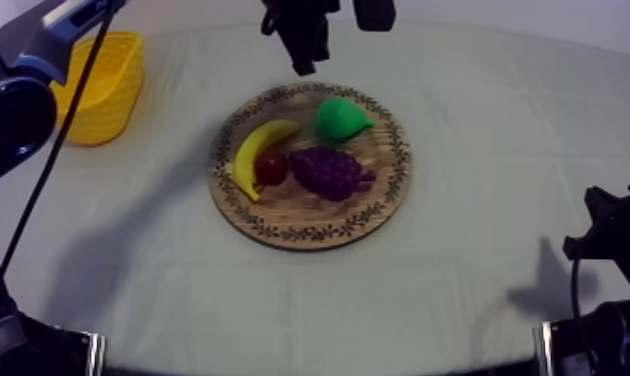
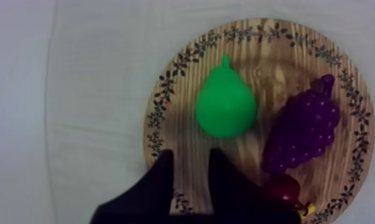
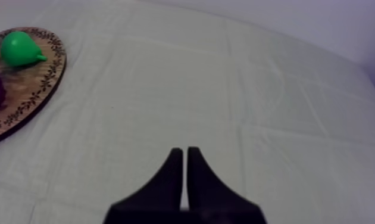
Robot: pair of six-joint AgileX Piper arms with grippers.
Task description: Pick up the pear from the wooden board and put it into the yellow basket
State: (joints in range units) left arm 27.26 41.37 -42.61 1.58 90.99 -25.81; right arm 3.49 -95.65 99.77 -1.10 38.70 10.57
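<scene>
The green pear [image 1: 339,118] lies on the far right part of the round wooden board [image 1: 309,228], its stem pointing right. My left gripper [image 1: 304,66] hangs above the table just beyond the board's far rim, a little left of the pear. In the left wrist view its fingers [image 2: 160,182] stand apart over the board's rim, open with nothing between them, and the pear [image 2: 225,106] lies a short way ahead. The yellow basket [image 1: 104,85] stands at the far left. My right gripper [image 3: 184,156] is shut on nothing, low at the right side [image 1: 607,228].
Also on the board are a banana [image 1: 254,155], a small red fruit [image 1: 271,167] and a bunch of grapes [image 1: 329,172]; the grapes [image 2: 302,132] lie close beside the pear. Bare cloth stretches between the board and the basket.
</scene>
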